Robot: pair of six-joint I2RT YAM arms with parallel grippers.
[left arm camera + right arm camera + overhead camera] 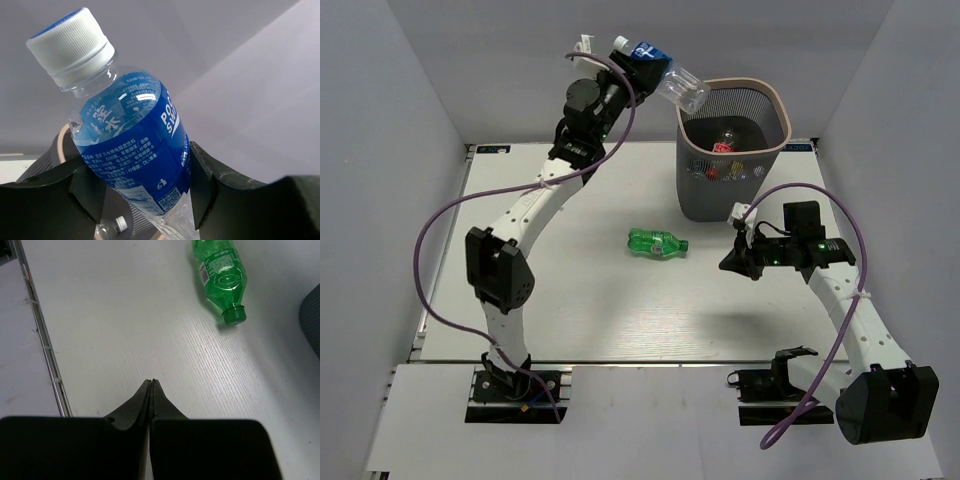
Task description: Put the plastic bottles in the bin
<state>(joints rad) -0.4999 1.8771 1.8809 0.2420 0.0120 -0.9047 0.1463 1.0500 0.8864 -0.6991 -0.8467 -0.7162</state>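
My left gripper (642,62) is raised high at the back and shut on a clear plastic bottle (665,75) with a blue label and white cap. The bottle's bottom end reaches over the left rim of the bin (720,195). In the left wrist view the fingers (207,185) clamp the bottle's (127,135) labelled body. Other bottles (725,150) lie inside the bin. A green bottle (657,242) lies on its side mid-table. My right gripper (728,262) hovers right of it, shut and empty, and in the right wrist view (151,385) the green bottle (222,272) lies well ahead.
The table's metal rail (45,345) runs along the left of the right wrist view. The bin's dark wall (311,320) shows at that view's right edge. White walls enclose the table on three sides.
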